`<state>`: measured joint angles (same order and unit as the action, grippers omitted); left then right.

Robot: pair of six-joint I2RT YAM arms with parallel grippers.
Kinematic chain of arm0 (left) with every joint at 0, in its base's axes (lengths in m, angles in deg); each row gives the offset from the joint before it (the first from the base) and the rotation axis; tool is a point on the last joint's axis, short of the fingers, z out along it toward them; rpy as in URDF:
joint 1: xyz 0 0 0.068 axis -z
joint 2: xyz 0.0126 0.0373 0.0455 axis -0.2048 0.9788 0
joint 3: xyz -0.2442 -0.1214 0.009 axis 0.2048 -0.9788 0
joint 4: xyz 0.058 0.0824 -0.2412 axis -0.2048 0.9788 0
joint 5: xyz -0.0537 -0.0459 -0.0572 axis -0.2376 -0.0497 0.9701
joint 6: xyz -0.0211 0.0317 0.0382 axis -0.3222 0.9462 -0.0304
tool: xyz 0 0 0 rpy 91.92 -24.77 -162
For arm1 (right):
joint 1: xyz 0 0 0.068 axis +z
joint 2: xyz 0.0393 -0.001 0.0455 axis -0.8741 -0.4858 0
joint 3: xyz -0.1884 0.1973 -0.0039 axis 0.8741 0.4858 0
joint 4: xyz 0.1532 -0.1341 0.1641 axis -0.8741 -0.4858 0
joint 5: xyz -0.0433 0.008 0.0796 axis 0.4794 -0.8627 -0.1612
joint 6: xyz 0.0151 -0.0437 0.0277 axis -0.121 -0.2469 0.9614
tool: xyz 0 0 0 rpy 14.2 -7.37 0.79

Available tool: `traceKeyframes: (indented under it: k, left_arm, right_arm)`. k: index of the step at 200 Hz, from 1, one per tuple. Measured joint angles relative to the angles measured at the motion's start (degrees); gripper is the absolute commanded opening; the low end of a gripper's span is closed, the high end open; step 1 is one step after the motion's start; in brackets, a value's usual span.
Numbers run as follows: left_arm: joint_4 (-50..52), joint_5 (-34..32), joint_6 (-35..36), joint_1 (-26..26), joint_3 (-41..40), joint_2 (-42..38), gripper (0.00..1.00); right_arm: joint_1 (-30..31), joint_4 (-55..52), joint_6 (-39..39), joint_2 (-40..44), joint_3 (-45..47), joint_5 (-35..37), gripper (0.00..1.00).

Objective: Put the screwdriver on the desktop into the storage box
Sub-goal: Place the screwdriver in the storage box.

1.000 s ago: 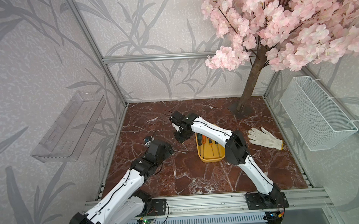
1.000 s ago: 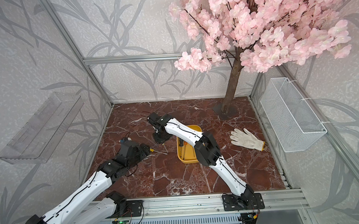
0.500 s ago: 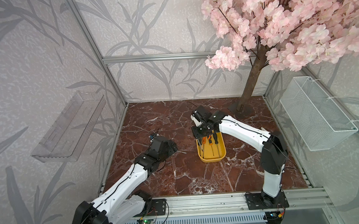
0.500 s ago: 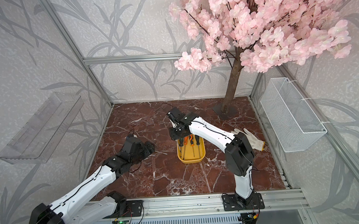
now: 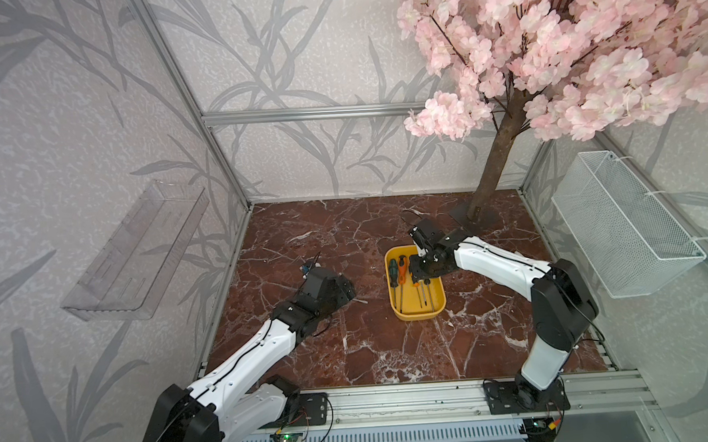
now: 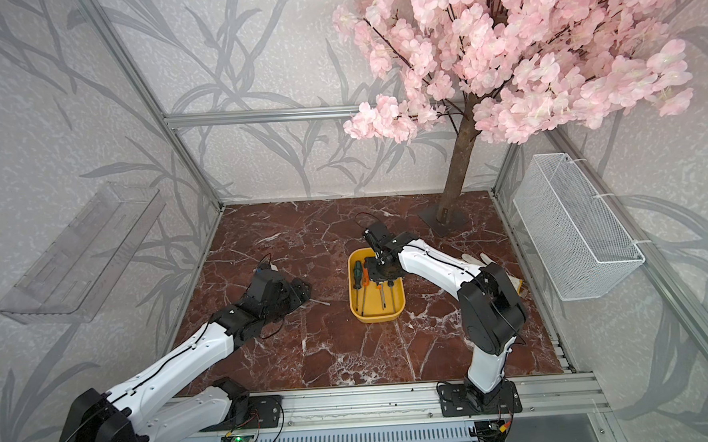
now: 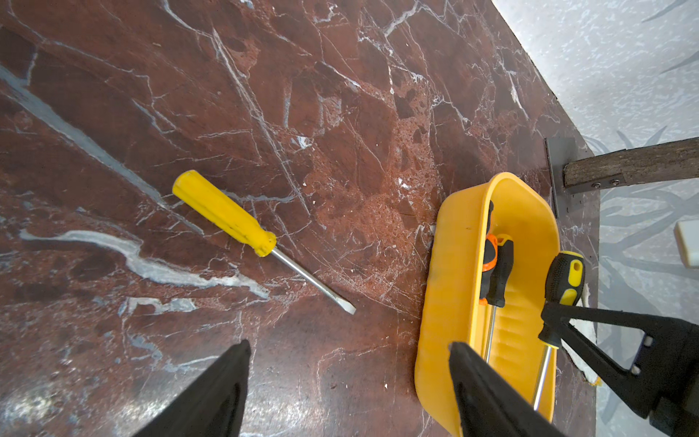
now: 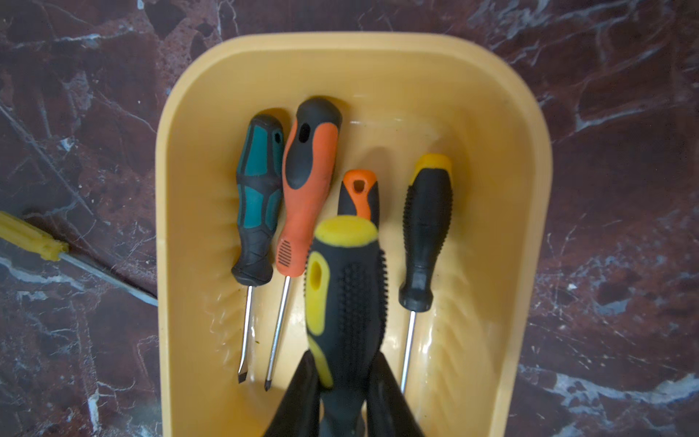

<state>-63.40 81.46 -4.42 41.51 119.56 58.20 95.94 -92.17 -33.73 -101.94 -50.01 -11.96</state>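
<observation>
Screwdriver (image 8: 348,295) with black-yellow handle sits clenched in right pincer (image 8: 342,353) over storage box (image 8: 522,189); left pincer (image 7: 348,343) spread wide.

Pale grey wallpapered walls (image 5: 68,120), printed with darker grey leaf sprays, close me in at the back and on both sides. Silver aluminium frame bars (image 5: 305,114) run up the corners and across the back wall. A clear plastic shelf (image 5: 138,258) is fixed to the wall on my left. A white wire-mesh basket (image 5: 623,224) hangs on the wall on my right. An artificial tree with pink blossoms (image 5: 563,44) spreads over the far right corner. Its brown trunk (image 5: 494,160) stands on a dark flat metal base plate (image 5: 460,220), set on the reddish-brown marble-patterned desktop (image 5: 351,355). A silver aluminium rail (image 5: 416,401) runs along the near edge. The light is soft and even, with a dull sheen on the desktop in the left wrist view.
</observation>
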Motion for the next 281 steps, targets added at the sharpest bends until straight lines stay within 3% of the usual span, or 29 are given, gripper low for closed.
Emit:
traceKeyframes:
  k: [72,120,157,250,281]
  left_arm:
    - [-0.31,0.0,-0.59,0.0,0.0,0.0,0.84]
    - [-0.42,-0.02,-0.87,0.0,0.0,0.0,0.84]
    - [-0.42,-0.04,-0.92,0.0,0.0,0.02,0.84]
    - [-0.42,-0.17,-3.56,1.07,-0.61,2.51,0.84]
    - [0.11,-1.14,-4.87,1.33,-1.53,1.88,0.85]
  right_arm:
    - [-1.7,1.79,-0.63,-5.2,-0.13,1.73,0.18]
    - [-1.75,1.86,-0.96,-6.88,-1.2,1.9,0.31]
    - [-1.75,1.79,-1.05,-6.82,-1.84,1.9,0.34]
    - [-1.07,1.99,-1.14,0.96,-1.36,0.57,0.35]
    - [2.05,2.58,-3.06,2.54,-1.46,-1.77,0.36]
